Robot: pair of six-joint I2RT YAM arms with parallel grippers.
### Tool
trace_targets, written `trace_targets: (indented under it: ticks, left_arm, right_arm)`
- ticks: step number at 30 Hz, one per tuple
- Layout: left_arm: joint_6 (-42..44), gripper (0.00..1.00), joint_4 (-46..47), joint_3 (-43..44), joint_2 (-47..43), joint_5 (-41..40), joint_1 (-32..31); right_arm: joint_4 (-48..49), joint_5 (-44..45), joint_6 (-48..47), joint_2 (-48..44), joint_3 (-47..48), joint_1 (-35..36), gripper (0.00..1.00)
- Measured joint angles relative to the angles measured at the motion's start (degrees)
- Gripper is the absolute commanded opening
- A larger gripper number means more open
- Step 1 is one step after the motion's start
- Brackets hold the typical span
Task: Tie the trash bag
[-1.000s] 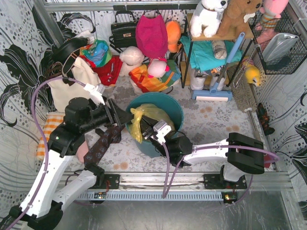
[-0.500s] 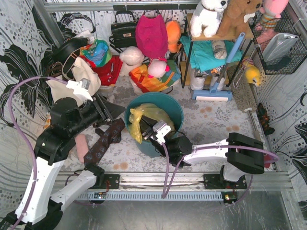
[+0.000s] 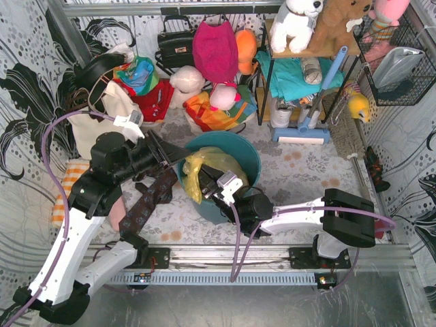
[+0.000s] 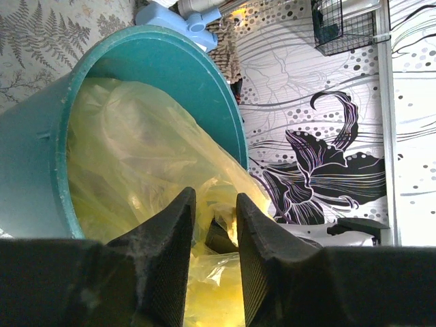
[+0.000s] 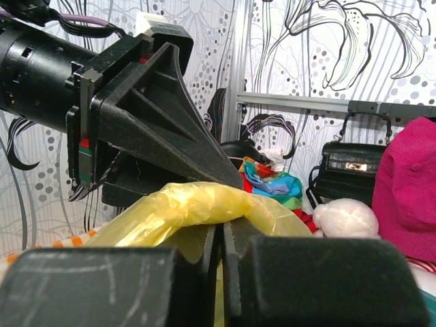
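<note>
The yellow-green trash bag (image 3: pixel 208 162) sits in the round teal bin (image 3: pixel 240 148), with a twisted flap hanging over the bin's near-left rim. My right gripper (image 3: pixel 206 180) is shut on that flap; in the right wrist view its jaws (image 5: pixel 223 230) pinch the rolled yellow plastic (image 5: pixel 197 203). My left gripper (image 3: pixel 180 157) is open at the bag's left edge. In the left wrist view its fingers (image 4: pixel 170 259) stand apart, with the bag (image 4: pixel 143 150) beyond them and the bin's wall (image 4: pixel 30 170) at left. The left gripper's body (image 5: pixel 150 122) looms just behind the flap.
A dark patterned cloth strip (image 3: pixel 148 202) lies left of the bin. Handbags, a pink cap and soft toys (image 3: pixel 214 51) are piled at the back. A shelf rack (image 3: pixel 306 75) and a blue mop (image 3: pixel 303 133) stand at the back right. An orange checked cloth (image 3: pixel 65 197) lies at the left.
My left gripper drew back to the left, then came right again to the bag's left edge. The right gripper has kept its hold and not moved.
</note>
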Motion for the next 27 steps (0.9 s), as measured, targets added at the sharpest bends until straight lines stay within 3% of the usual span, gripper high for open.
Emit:
trace_targets:
  ticks: [7, 22, 25, 27]
  left_arm:
    - [1.0, 0.33, -1.1, 1.9, 1.4, 0.8, 0.0]
    - [6.3, 0.45, -5.6, 6.1, 4.0, 2.4, 0.0]
    - [6.9, 0.45, -6.9, 6.1, 4.2, 2.4, 0.0]
    - [7.1, 0.39, -7.3, 6.1, 4.3, 2.4, 0.0]
  right_arm:
    - [0.0, 0.0, 0.0, 0.0, 0.0, 0.0, 0.04]
    - [0.0, 0.5, -1.1, 0.5, 0.4, 0.0, 0.03]
    - [0.0, 0.5, -1.1, 0.7, 0.5, 0.0, 0.03]
    - [0.0, 0.5, -1.1, 0.8, 0.6, 0.0, 0.04]
